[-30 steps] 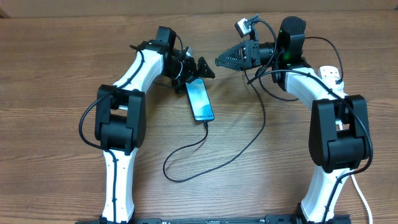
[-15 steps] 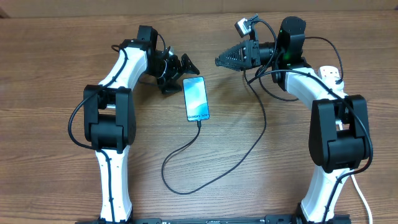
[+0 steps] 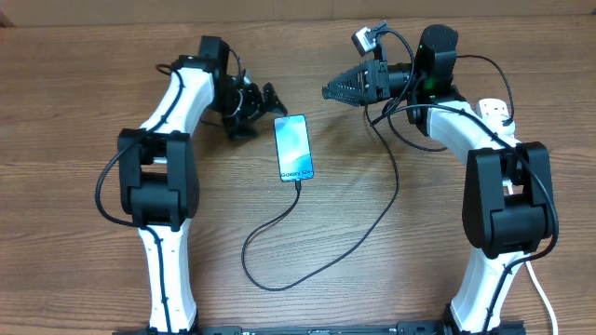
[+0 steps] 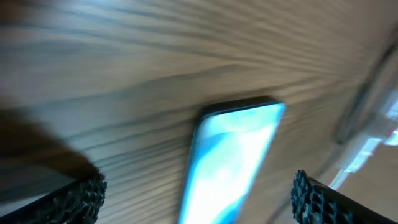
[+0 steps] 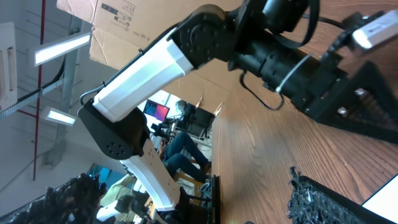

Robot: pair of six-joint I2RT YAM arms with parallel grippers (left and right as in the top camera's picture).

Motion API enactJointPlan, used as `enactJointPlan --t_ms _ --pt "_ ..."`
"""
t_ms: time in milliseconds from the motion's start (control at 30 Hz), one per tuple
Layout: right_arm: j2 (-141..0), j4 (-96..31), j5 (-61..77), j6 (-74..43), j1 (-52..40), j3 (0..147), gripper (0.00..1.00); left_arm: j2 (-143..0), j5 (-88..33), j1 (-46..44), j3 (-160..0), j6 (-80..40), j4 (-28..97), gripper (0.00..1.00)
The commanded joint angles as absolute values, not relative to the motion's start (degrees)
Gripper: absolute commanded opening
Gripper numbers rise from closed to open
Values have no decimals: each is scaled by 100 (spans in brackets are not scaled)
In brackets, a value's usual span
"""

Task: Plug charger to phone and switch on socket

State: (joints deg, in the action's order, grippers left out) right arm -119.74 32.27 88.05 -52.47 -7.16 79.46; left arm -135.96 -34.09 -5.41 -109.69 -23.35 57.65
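The phone (image 3: 293,148) lies flat on the table with its blue-teal screen up; it also shows blurred in the left wrist view (image 4: 233,162). The charger cable (image 3: 326,259) runs from the phone's near end in a loop across the table toward the right arm. My left gripper (image 3: 261,110) is open and empty, just left of the phone's far end. My right gripper (image 3: 337,92) is open and empty, held above the table to the right of the phone. The socket (image 3: 496,111) shows only as a white end behind the right arm.
A white cord (image 3: 540,293) runs along the right arm's base. The wooden table (image 3: 84,270) extends around both arms. The right wrist view looks sideways at the left arm (image 5: 186,56) and the room beyond.
My left gripper has drawn back to the left, away from the phone. The phone turned from tilted to nearly straight, then stayed put. The right arm has not moved.
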Motion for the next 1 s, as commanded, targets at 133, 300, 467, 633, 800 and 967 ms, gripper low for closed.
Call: enactJointPlan --t_ms 133,300,467,633,800,967 --pt "-11799 3242 8995 -5199 -701 7902 100 -12739 -762 -384 -11104 -794 6785 81" --pt "-11799 3245 8989 -5196 -701 7902 100 -11699 152 -624 -11104 -639 7205 100" --pt "-11799 3245 8991 -5199 -701 7902 100 -11107 126 -825 -11104 -644 7247 100" --pt "-11799 3245 8991 -5196 -701 7902 100 -11034 106 -888 -11102 -642 7240 100" --pt "-11799 3245 8991 -5199 -701 7902 100 -11034 104 -893 -11102 -642 7238 100" --pt "-11799 3245 8927 -5199 -701 7902 100 -11034 106 -893 -11102 -642 7236 100"
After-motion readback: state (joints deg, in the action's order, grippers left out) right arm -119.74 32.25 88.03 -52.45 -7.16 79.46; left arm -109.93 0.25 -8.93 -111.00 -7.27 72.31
